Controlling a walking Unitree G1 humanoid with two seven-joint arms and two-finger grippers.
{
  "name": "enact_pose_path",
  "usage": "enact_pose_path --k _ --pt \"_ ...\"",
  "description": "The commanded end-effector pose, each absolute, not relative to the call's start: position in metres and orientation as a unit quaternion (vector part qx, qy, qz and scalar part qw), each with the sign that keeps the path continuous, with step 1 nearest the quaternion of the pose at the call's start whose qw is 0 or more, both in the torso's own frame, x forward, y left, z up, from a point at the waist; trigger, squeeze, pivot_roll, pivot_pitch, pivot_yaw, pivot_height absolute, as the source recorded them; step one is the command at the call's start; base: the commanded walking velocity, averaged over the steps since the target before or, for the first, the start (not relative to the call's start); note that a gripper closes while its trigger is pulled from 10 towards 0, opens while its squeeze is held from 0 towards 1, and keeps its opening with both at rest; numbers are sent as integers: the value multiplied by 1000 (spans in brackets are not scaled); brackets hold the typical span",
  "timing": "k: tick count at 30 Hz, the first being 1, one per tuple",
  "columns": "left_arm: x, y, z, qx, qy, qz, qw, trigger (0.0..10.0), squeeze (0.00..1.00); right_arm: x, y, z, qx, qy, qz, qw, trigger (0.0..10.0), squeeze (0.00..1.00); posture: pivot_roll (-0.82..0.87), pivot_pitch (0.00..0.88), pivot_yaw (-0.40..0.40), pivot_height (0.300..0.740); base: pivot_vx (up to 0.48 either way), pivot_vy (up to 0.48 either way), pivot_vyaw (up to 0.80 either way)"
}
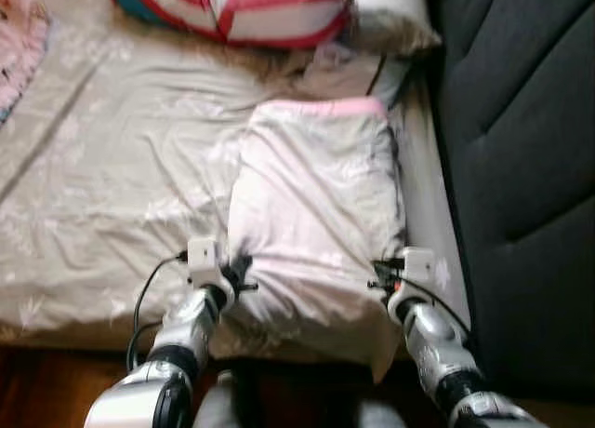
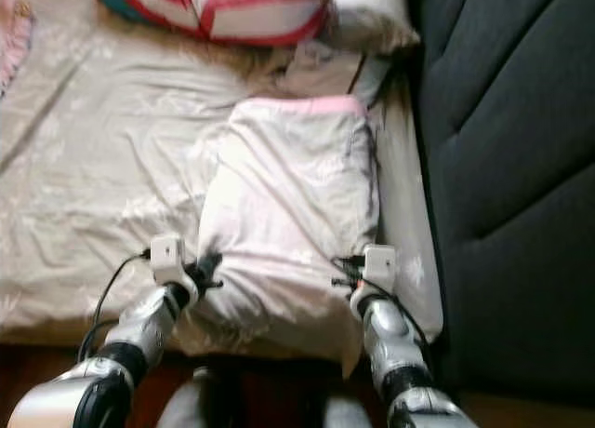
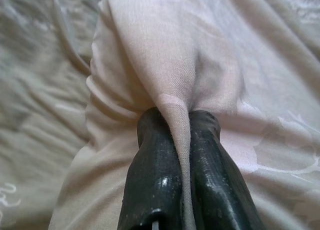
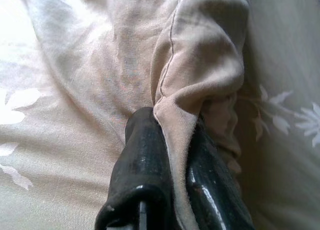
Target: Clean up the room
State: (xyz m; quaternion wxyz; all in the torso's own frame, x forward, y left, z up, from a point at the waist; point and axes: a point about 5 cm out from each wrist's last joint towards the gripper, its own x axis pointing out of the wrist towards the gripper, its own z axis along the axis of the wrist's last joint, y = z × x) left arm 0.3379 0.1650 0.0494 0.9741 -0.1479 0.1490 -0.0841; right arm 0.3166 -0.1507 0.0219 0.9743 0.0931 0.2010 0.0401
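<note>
One bed (image 1: 102, 214), spread with a pale beige sheet (image 1: 121, 149) printed with faint white flowers, creased all over. Along the robot's right side, a dark padded headboard or wall panel (image 1: 521, 167), upright, hard against the mattress edge. At the near edge of the bed, a strip of dark reddish floor (image 1: 37, 381).

On the sheet, one folded blanket (image 1: 316, 223), pale pinkish white with a pink band along its far edge, lying near the right edge of the mattress and reaching to the near edge, where one corner hangs over. Open sheet well to the left of it; only a narrow strip of mattress between it and the dark panel.

At the far end, one pillow striped red, white and teal (image 1: 242, 9), one white pillow (image 1: 390, 14) beside it against the panel, and a patch of pink cloth (image 1: 19, 46) at the far left edge.

Two grippers, both at the blanket's near end. Left gripper (image 3: 182, 125) clamped on a pinched ridge of the fabric at the near left corner, fingers (image 3: 155, 165) pressed together around it. Right gripper (image 4: 175, 125) likewise closed on a rolled hem at the near right corner, cloth squeezed between both fingers (image 4: 137, 160).
</note>
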Motion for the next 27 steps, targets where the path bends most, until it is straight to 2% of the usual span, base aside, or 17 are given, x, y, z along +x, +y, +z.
enact_pose_path --k 1,14,27 --pt "335 180 47 -143 150 -58 977 10000 0 316 -159 22 96 191 19 977 10000 0 -118 138 -38 740 0 0 0" --pt "337 182 50 -137 141 -43 980 10000 0 321 -164 29 99 172 4 980 10000 0 -108 90 -39 740 0 0 0" --pt "350 176 66 -113 129 -57 984 10000 0 327 -193 41 88 140 -68 984 10000 0 -114 63 -27 740 0 0 0"
